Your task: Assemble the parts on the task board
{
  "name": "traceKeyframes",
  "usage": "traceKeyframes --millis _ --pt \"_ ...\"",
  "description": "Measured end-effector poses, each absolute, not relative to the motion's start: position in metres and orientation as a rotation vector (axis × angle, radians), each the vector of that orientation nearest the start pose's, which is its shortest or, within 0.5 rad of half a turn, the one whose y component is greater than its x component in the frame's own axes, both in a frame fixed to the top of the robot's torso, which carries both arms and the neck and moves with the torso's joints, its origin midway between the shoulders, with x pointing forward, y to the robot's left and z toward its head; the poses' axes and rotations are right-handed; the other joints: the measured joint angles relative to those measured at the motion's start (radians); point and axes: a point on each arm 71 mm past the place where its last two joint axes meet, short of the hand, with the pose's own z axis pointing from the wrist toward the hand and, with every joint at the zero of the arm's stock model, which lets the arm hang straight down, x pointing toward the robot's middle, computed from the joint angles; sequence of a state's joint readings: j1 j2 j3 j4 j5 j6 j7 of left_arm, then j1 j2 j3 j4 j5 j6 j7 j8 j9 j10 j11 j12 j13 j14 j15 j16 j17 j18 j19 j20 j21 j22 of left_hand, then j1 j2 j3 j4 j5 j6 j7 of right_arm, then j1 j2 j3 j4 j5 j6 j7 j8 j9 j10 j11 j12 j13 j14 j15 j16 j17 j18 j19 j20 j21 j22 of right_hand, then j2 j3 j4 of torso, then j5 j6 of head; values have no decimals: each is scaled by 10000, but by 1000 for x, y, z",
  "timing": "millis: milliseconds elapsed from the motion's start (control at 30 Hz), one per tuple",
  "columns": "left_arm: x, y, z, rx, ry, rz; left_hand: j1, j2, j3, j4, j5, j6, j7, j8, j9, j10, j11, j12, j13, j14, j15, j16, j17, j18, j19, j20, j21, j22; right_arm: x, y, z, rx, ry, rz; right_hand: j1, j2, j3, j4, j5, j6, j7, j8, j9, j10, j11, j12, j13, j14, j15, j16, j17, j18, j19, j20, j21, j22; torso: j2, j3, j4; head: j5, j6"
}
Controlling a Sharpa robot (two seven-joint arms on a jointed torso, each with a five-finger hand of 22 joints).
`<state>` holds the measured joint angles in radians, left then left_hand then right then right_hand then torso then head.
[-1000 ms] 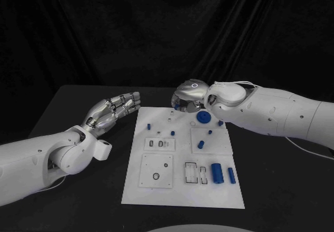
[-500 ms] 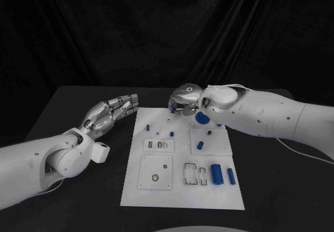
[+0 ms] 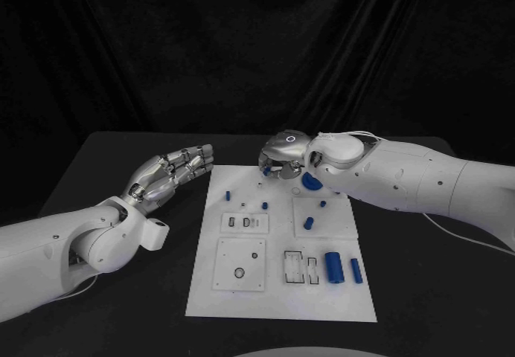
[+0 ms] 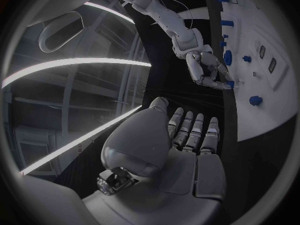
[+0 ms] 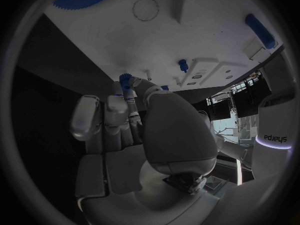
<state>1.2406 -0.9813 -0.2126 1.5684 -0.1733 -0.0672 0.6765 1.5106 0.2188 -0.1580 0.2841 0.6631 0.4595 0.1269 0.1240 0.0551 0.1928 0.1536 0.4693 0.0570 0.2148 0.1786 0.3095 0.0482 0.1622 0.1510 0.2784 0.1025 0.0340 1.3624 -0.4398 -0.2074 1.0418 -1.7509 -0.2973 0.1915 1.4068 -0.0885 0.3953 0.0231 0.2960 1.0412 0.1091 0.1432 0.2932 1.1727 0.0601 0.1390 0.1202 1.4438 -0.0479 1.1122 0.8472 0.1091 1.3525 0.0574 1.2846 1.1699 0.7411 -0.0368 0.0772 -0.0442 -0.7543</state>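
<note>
The white task board [image 3: 281,297] lies in the middle of the black table. My right hand [image 3: 284,152] hovers over the board's far edge and pinches a small blue part [image 3: 265,169] at its fingertips; the same small blue part [image 5: 127,81] has a toothed head in the right wrist view. A blue gear [image 3: 311,179] lies just beside that hand. Small blue pegs [image 3: 228,195] stand farther along the board, and two blue cylinders [image 3: 333,265] lie near its right front. My left hand [image 3: 172,175] is held flat and empty off the board's far left corner.
Several recessed white plates [image 3: 242,264] with slots sit in the board's front half. Black table [image 3: 97,156] surrounds the board on all sides. The right hand [image 4: 209,72] also appears across the board in the left wrist view.
The right hand has shifted a little to the left along the board's far edge, carrying the small blue part. The left hand has stayed still.
</note>
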Motion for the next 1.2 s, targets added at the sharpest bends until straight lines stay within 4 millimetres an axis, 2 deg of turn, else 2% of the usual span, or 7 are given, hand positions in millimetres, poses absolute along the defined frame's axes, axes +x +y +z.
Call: traceKeyframes --millis 700,1033,1100,1133,1200 --pt "452 248 -195 -7667 14467 -17609 77 1 86 -26 40 112 39 38 17 0 0 -9 -2 0 0 0 -1 0 0 0 0 1 559 -102 -178 -8050 14865 5431 -2 0 31 -32 -38 -144 69 -98 -29 15 -12 -182 -48 -73 72 -122 -180 1 -54 53 -47 -42 0 -6 -5 -56 -39" --pt "452 247 -196 -7651 14499 -17679 112 35 112 -54 40 109 37 37 16 0 1 -9 -2 0 0 0 -1 0 0 1 0 1 560 -102 -183 -7987 15001 5343 -2 1 107 -39 -36 -431 69 -340 -79 -159 45 -334 -104 -206 85 -241 -359 2 -206 116 -193 -153 -4 -7 8 -29 -58" --pt "452 247 -196 -7650 14504 -17685 117 41 126 -40 40 108 36 37 16 0 0 -9 -2 -1 1 0 -1 0 0 1 0 1 560 -103 -183 -7972 15062 5302 -1 3 150 -24 -34 -696 45 -506 -138 -368 64 -441 -147 -352 90 -390 -534 2 -348 126 -317 -260 -5 -7 12 -28 -58" --pt "452 247 -196 -7649 14505 -17688 117 41 166 -55 40 108 36 37 16 0 0 -9 -2 -1 1 0 -1 0 0 0 0 1 560 -103 -184 -7963 15090 5284 -3 1 203 1 -29 -1105 -57 -702 -240 -667 120 -593 -218 -499 133 -523 -703 1 -474 146 -436 -350 -5 -7 15 -28 -58" --pt "452 247 -196 -7647 14510 -17695 125 33 166 -55 40 108 36 37 16 0 1 -9 -2 -1 1 0 -2 1 0 0 0 1 561 -104 -184 -7938 15162 5230 -49 -78 245 44 -65 -1546 -130 -786 -369 -1043 180 -713 -307 -589 204 -584 -829 1 -558 200 -535 -417 -4 -8 28 -44 -58"
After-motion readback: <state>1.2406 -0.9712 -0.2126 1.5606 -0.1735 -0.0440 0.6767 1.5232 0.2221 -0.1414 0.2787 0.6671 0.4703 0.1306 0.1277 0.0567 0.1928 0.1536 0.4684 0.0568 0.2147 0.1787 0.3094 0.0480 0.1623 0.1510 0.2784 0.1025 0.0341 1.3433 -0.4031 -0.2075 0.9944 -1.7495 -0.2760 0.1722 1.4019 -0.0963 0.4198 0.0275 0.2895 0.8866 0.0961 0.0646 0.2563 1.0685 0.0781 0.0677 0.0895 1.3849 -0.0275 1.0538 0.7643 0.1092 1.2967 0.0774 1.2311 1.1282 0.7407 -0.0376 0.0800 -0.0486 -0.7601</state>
